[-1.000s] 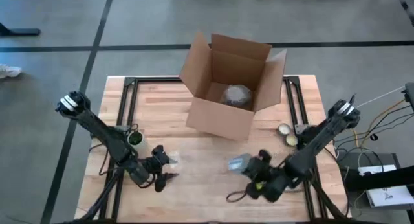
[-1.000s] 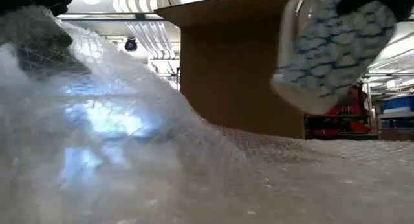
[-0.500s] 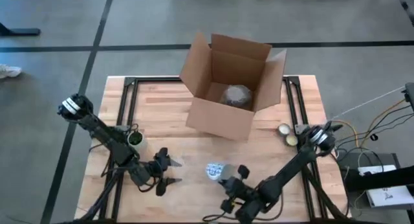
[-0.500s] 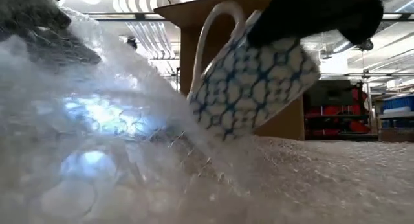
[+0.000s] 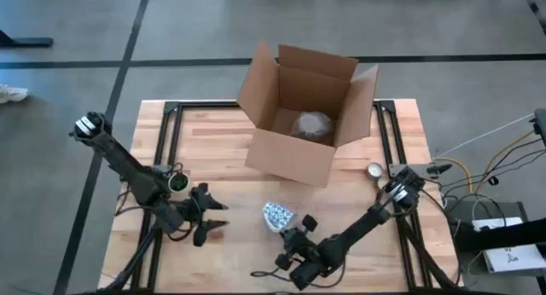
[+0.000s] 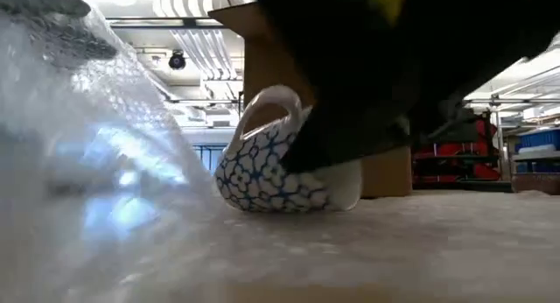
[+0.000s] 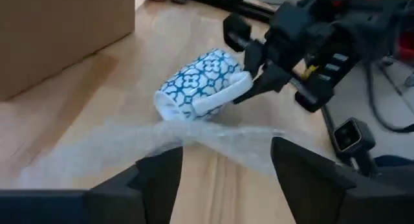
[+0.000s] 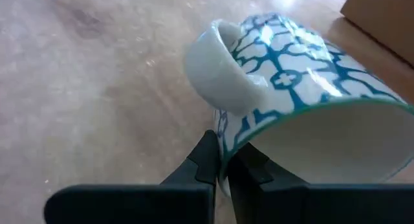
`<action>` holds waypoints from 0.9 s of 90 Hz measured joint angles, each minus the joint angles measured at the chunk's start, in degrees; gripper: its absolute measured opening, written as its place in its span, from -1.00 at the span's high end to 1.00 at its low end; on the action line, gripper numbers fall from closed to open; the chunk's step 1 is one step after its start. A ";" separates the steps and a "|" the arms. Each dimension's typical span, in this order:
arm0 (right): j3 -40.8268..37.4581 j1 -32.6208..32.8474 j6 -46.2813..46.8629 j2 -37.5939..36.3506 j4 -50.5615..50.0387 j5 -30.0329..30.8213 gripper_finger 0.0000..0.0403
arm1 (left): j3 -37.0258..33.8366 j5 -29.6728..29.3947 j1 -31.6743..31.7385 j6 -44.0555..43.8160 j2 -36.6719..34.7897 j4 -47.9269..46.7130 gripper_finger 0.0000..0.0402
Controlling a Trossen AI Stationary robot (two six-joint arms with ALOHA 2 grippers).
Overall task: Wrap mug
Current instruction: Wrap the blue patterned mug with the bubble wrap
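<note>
A white mug [image 5: 277,215] with a blue pattern lies on its side on a clear bubble-wrap sheet [image 6: 105,163] near the table's front middle, its handle [image 6: 267,106] turned up. My right gripper [image 5: 289,228] is at the mug's near-right end, shut on its rim. My left gripper [image 5: 214,216] stands open left of the mug, at the sheet's left edge [image 7: 194,136]. That edge stands raised off the table and crosses the gap between the fingers. My left gripper meets the bubble wrap's raised left edge [image 7: 213,134] with open fingers, level from the table's left. Which finger bears the wrap, I cannot tell. My right gripper pinches the mug's wall at the rim [image 8: 223,136], just beside the handle. One finger is inside the mouth, one outside. It comes from the near right, slanting down. The mug's side rests on the wrap.
An open cardboard box [image 5: 303,154] stands behind the mug at the table's middle, flaps spread, with a wrapped lump [image 5: 312,124] inside. Small round things [image 5: 374,170] lie at the right; a green-topped thing [image 5: 178,182] sits at the left by my left arm.
My right gripper has carried the mug toward the table's left and down. The mug was lifted clear and tilted, and now lies on its side on the bubble wrap, handle up. The wrap's left edge has stayed raised at my left gripper.
</note>
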 joint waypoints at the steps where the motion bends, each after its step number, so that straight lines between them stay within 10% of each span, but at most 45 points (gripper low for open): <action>1: 0.00 -0.07 0.00 0.09 0.04 0.00 1.00 | -0.09 0.12 0.00 -0.09 -0.13 -0.03 -0.05; 54: 6.51 -1.70 -9.08 0.89 1.87 -14.04 0.20 | -2.15 -1.36 -0.07 -11.16 7.31 0.72 0.05; 81: 12.14 -1.05 -19.97 0.87 -3.29 -22.42 0.16 | -2.13 -1.28 -0.07 -11.91 10.10 2.20 0.15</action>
